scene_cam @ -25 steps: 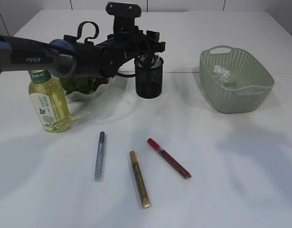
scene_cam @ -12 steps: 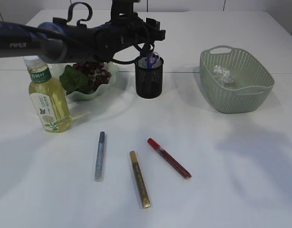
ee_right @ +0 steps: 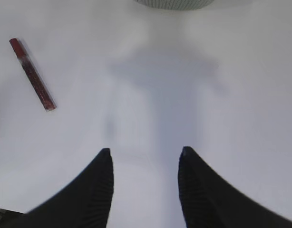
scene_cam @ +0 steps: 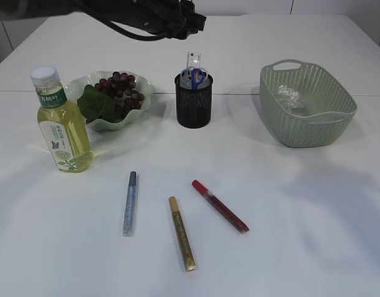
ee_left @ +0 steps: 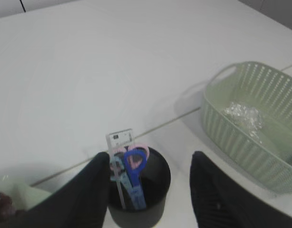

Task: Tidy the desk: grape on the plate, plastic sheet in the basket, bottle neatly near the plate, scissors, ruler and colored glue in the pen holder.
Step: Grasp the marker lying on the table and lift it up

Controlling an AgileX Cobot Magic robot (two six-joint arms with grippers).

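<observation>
- Blue-handled scissors (ee_left: 134,175) and clear ruler (ee_left: 120,142) stand upright in the black mesh pen holder (ee_left: 155,190), below and between the left gripper (ee_left: 148,190) fingers, which are spread, empty.
- Red glue pen (ee_right: 33,74) lies flat, ahead-left of the right gripper (ee_right: 145,187), also apart and empty.

The left arm (scene_cam: 146,15) is lifting away from the pen holder (scene_cam: 194,100), uncovering the grapes (scene_cam: 119,86) and plate (scene_cam: 140,83).
</observation>
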